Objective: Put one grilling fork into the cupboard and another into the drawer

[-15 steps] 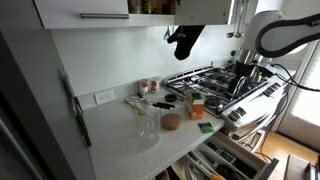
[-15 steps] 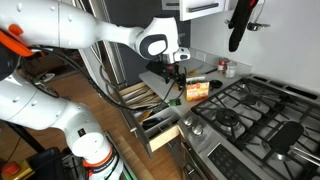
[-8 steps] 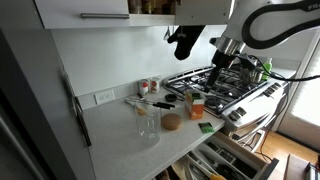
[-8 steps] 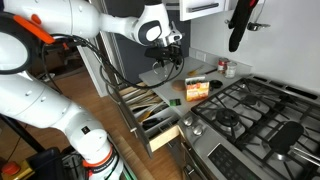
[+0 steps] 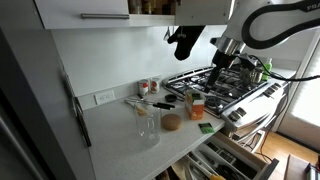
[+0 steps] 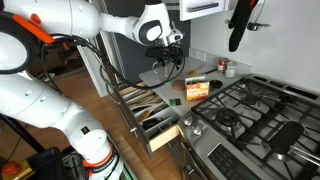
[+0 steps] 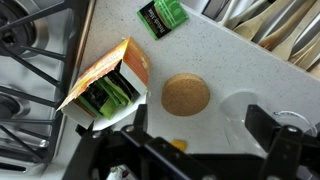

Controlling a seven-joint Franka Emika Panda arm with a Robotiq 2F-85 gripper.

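Two dark-handled grilling forks (image 5: 152,102) lie on the white counter near the wall, out of the wrist view. My gripper (image 5: 226,62) (image 6: 167,62) hangs open above the counter's stove end, away from the forks and holding nothing. In the wrist view my gripper (image 7: 200,135) has its fingers wide apart over bare counter, close to a cork coaster (image 7: 185,94). The cupboard (image 5: 90,12) with its steel bar handle is high on the wall. The drawer (image 5: 236,158) (image 6: 150,106) (image 7: 268,24) stands pulled out below the counter, with utensils inside.
An orange box (image 7: 105,88) (image 6: 197,89) lies by the gas stove (image 5: 225,82). A green packet (image 7: 162,17), a clear glass (image 5: 147,122) and small jars (image 5: 149,87) share the counter. A black oven mitt (image 5: 184,42) hangs under the cabinets.
Over the last second the arm has risen and swung from the stove side toward the counter. In the last half second the arm has moved only a little. The gripper stays open.
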